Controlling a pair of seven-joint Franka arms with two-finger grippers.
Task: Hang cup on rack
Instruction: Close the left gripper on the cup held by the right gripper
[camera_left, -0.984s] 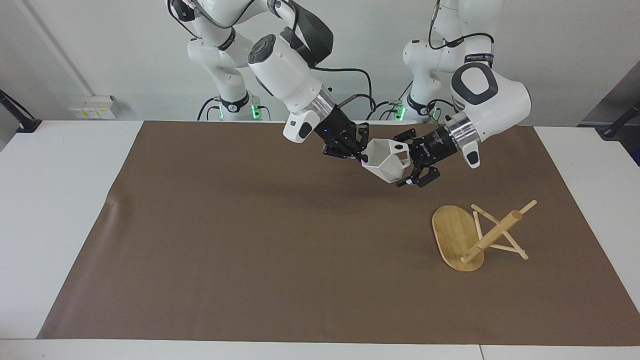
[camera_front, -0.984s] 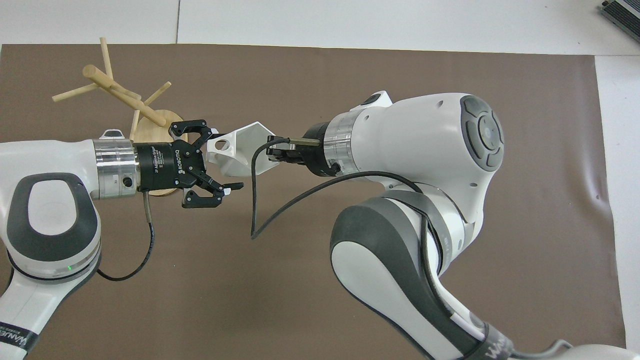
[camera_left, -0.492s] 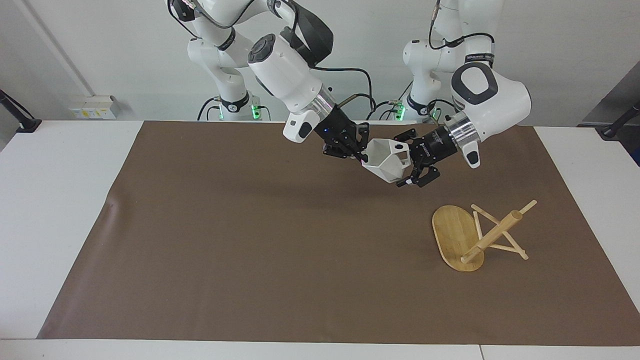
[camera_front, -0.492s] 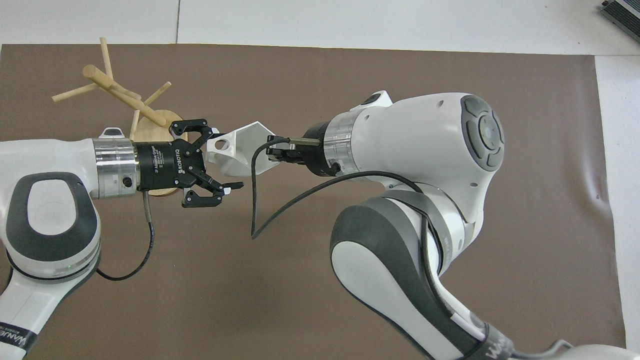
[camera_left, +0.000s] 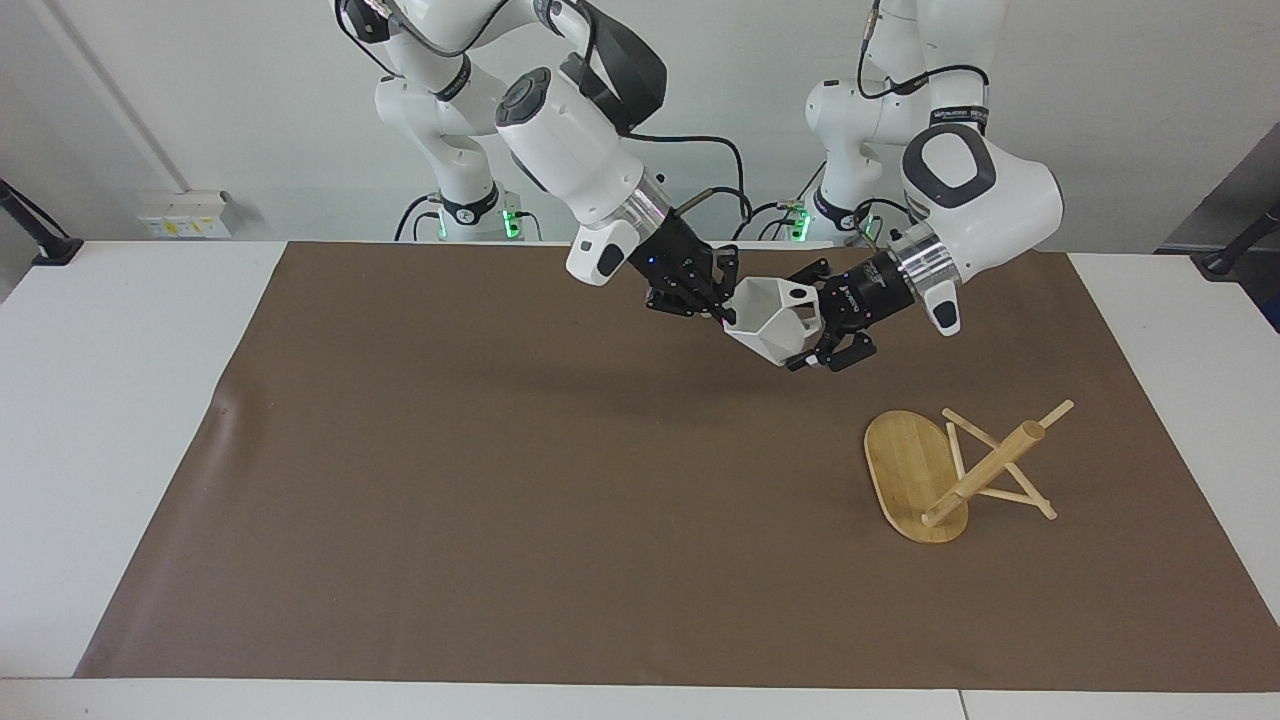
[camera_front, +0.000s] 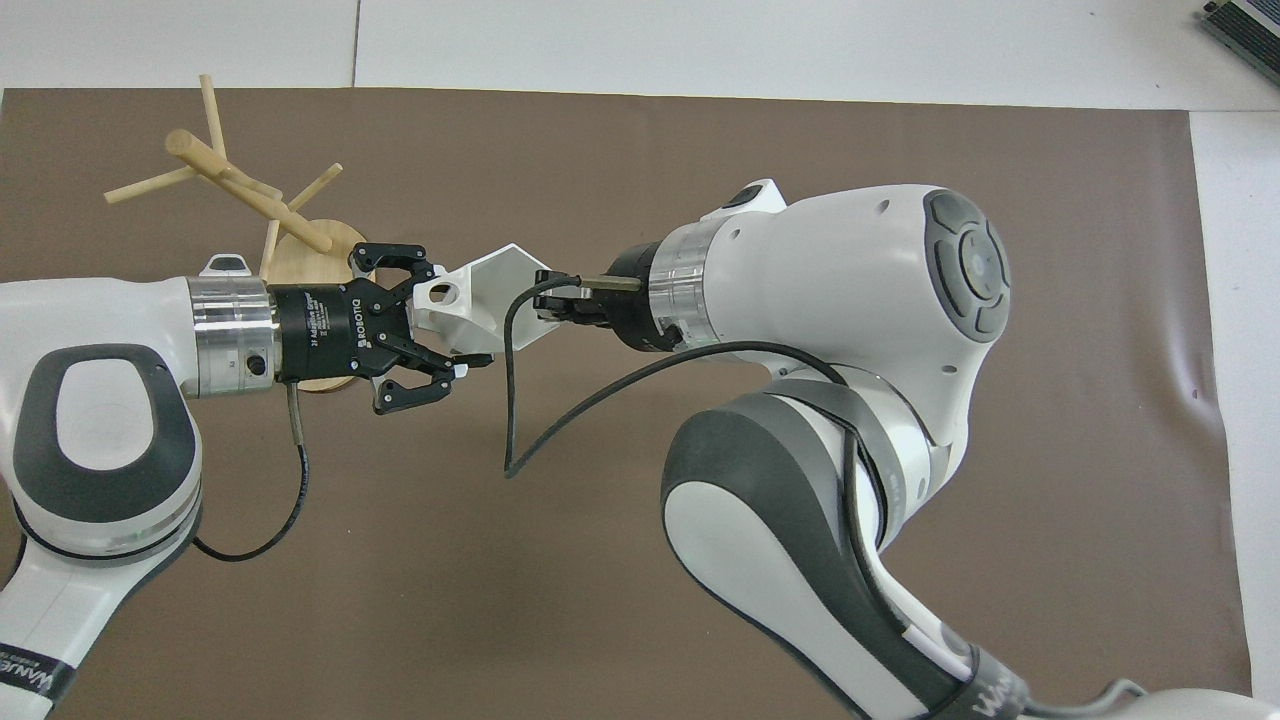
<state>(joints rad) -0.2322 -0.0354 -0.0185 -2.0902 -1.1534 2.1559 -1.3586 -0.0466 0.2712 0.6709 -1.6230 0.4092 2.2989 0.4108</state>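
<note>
Since a second ago my left claw (camera_left: 812, 338) has gone from spread wide to clamped on the handle end of the cup (camera_left: 768, 320); neither arm has shifted otherwise.

Left claw: gripping the cup at its blocky handle, the round hole in it visible in the overhead view (camera_front: 447, 292). Fingers pinch from either side.

Right claw (camera_left: 722, 308): closed on the cup's rim at the end away from the handle. Both claws hold the cup at once.

Cup: white, faceted, held in the air between the two claws, tilted, mouth turned up and toward the right arm. It hangs over the brown mat (camera_left: 480, 480), over the part nearest the robots, toward the left arm's end. No contact with the mat.

Rack (camera_left: 950, 470): standing upright on the mat, farther from the robots than the cup and toward the left arm's end of the worktop (camera_left: 110, 400). Oval base (camera_left: 905, 465) lies flat, post points upward, thin pegs cross it. Cup and rack are well apart; nothing hangs on the pegs.
</note>
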